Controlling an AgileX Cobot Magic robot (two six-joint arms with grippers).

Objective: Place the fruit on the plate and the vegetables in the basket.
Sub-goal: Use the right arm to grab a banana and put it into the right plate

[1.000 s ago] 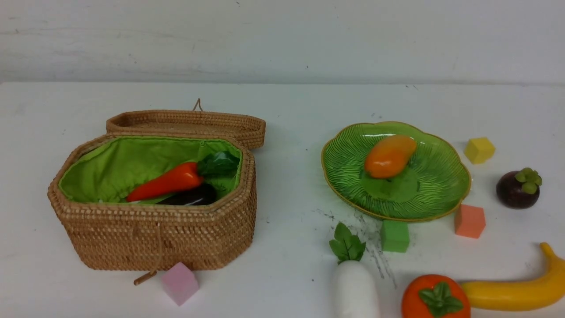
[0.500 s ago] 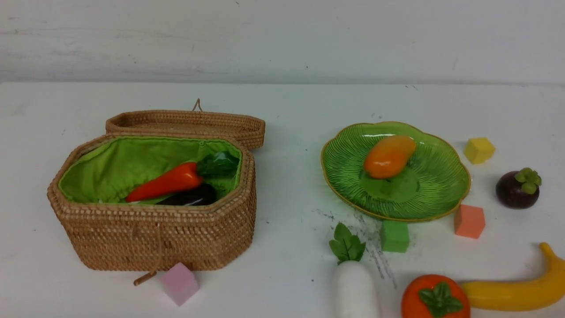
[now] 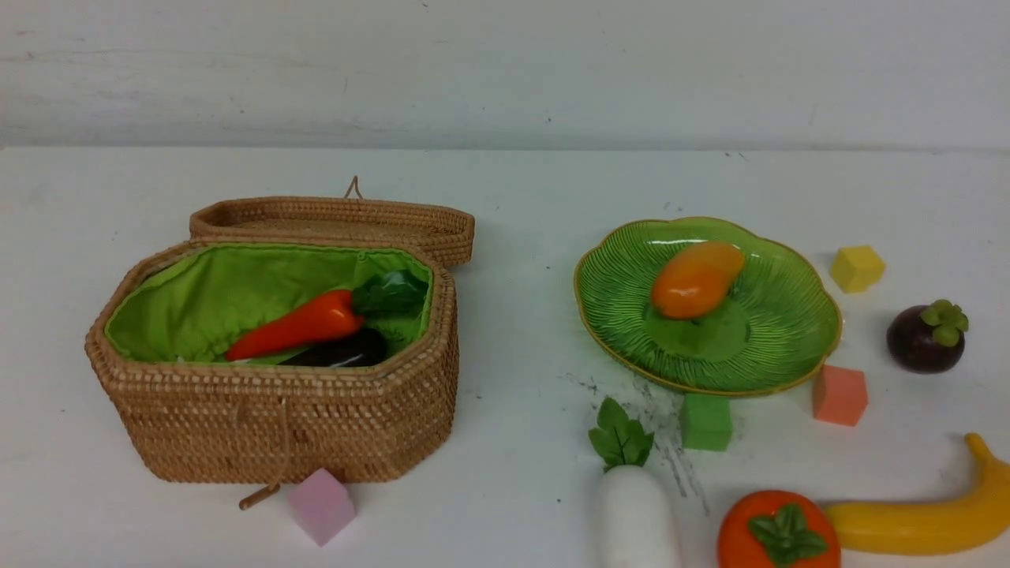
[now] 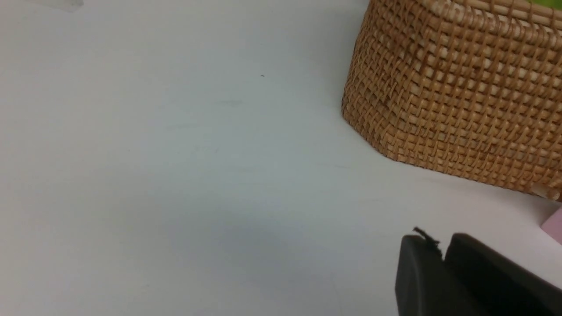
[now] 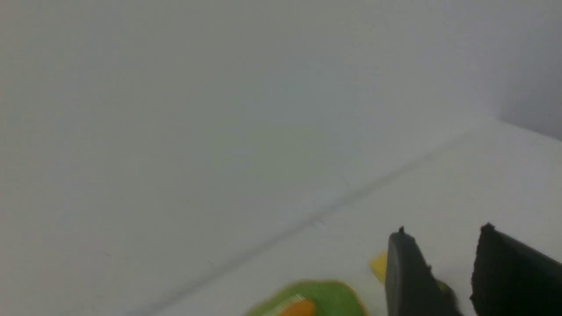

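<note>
The open basket (image 3: pixel 276 426) stands on the left with the carrot (image 3: pixel 296 327) and the eggplant (image 3: pixel 339 351) inside. The mango (image 3: pixel 696 278) lies on the green plate (image 3: pixel 781 347). On the table lie the radish (image 3: pixel 635 513), persimmon (image 3: pixel 777 532), banana (image 3: pixel 923 521) and mangosteen (image 3: pixel 925 338). Neither gripper shows in the front view. My left gripper (image 4: pixel 437 240) hangs over bare table near the basket's wall (image 4: pixel 452 96), fingers together and empty. My right gripper (image 5: pixel 443 229) is open and empty, with the plate ahead of it, to the left of its fingers.
Foam cubes lie about: pink (image 3: pixel 319 505) in front of the basket, green (image 3: pixel 705 422) and salmon (image 3: pixel 839 394) at the plate's near rim, yellow (image 3: pixel 856 268) to its right. The basket's lid (image 3: pixel 331 221) lies back behind it. A wall runs along the table's far edge.
</note>
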